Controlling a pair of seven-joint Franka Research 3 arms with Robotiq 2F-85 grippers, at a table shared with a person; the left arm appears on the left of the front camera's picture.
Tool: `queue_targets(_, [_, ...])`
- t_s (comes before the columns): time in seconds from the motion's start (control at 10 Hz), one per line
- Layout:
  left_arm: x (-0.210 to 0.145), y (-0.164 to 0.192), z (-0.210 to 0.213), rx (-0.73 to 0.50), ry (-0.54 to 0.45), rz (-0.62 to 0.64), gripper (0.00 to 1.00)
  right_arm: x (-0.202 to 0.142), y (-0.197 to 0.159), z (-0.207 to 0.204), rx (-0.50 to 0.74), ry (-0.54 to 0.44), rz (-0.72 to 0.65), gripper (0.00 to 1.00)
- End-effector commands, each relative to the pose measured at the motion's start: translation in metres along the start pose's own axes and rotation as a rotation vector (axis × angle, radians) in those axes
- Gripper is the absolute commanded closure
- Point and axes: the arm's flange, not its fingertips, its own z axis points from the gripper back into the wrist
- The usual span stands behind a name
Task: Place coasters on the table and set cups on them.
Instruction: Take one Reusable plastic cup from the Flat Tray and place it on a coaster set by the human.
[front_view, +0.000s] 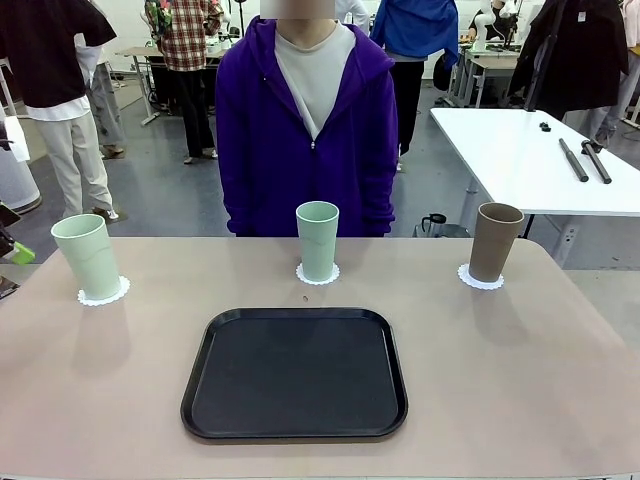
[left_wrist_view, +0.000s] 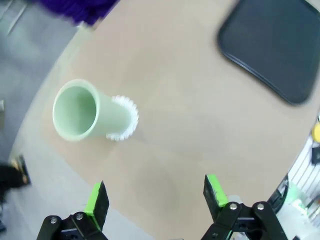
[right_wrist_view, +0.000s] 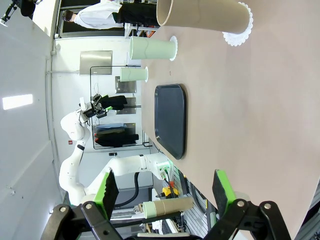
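Three cups stand upright in a row along the far side of the beige table (front_view: 500, 380), each on a lacy white coaster. The left mint cup (front_view: 88, 257) sits on a coaster (front_view: 108, 293), the middle mint cup (front_view: 318, 240) on another (front_view: 318, 276), and the brown cup (front_view: 496, 241) on the third (front_view: 478, 280). My left gripper (left_wrist_view: 156, 197) hangs open above the table, short of the left mint cup (left_wrist_view: 80, 111) and its coaster (left_wrist_view: 126, 125). My right gripper (right_wrist_view: 165, 187) is open, well back from the brown cup (right_wrist_view: 205, 15) and its coaster (right_wrist_view: 240, 30).
A black tray (front_view: 295, 372) lies bare at the table's near middle, also seen as the tray (left_wrist_view: 272, 45) and the tray (right_wrist_view: 171, 120). A person in a purple hoodie (front_view: 305, 130) stands at the far edge. A white table (front_view: 520, 150) with dark tools is behind right.
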Motion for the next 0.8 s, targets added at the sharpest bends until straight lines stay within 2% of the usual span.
queue_targets(0.0, [-0.020,-0.033,-0.017,0.071,0.116,0.293,0.00,0.001,0.001,0.001,0.004,0.006,0.003,0.00])
queue_targets(0.3, [-0.020,-0.049,-0.013,-0.033,0.226,0.437,0.00,0.001,0.001,0.001,0.004,0.006,0.003,0.00])
queue_targets(0.5, [-0.028,-0.042,-0.013,-0.169,0.297,0.514,0.00,0.001,0.001,0.001,0.004,0.006,0.003,0.00])
queue_targets(0.6, [-0.030,-0.036,-0.011,-0.206,0.290,0.512,0.00,0.001,0.001,0.001,0.004,0.006,0.003,0.00])
queue_targets(0.7, [-0.012,-0.035,-0.017,-0.115,0.263,0.465,0.00,0.001,0.001,0.001,0.004,0.006,0.003,0.00])
